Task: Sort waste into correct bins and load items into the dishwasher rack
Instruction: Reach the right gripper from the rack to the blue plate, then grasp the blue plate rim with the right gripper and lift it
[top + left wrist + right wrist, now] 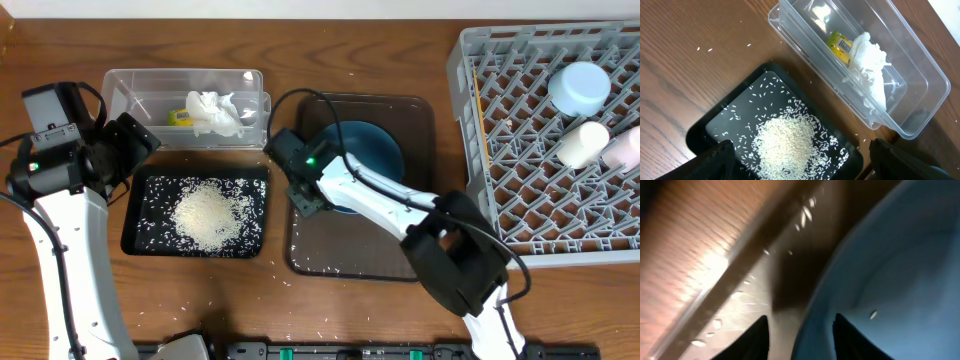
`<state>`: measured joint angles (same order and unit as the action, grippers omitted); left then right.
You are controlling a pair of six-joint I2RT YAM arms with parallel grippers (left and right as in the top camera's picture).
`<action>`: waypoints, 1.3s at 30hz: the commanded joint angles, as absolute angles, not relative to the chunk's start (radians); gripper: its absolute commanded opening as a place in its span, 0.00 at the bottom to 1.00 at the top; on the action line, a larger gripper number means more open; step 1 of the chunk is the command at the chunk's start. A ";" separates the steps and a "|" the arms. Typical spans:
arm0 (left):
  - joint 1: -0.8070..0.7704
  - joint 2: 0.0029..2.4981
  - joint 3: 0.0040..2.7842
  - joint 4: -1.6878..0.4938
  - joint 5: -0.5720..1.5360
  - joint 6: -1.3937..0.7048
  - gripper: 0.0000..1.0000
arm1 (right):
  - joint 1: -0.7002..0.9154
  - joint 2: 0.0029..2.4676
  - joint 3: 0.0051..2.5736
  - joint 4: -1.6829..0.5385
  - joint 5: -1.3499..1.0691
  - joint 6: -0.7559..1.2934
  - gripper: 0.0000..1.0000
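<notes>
The dark-blue plate (375, 150) (890, 255) lies on the brown serving tray (340, 250) (740, 305). My right gripper (305, 195) (800, 330) straddles the plate's left rim, one finger over the tray and one over the plate, with gaps showing on both sides of the rim. My left gripper (140, 140) (800, 165) hovers wide open above the black tray (135, 230) (710, 130), which holds the rice heap (207, 215) (785, 145). The clear box (130, 85) (920, 75) contains the napkin (215, 112) (870, 65) and the wrapper (180, 118) (840, 46).
The grey rack (520, 200) stands at the right with a light-blue bowl (578, 88) and two cups (582, 143) in it. Stray rice grains lie on the brown tray and on the table in front of the black tray. A chopstick shows at the rack's left edge.
</notes>
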<state>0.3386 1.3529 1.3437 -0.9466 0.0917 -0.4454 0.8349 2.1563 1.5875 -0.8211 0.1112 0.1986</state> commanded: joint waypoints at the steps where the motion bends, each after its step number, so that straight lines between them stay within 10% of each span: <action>1: 0.344 1.353 1.352 -0.953 0.094 -0.450 0.89 | 0.839 2.162 1.588 -0.812 0.154 0.240 0.33; 13: 0.344 1.353 1.352 -0.953 0.094 -0.450 0.89 | 0.838 2.136 1.684 -0.878 0.154 0.240 0.01; 39: 0.344 1.353 1.352 -0.953 0.094 -0.450 0.89 | 0.453 2.131 2.349 -1.375 0.321 0.284 0.01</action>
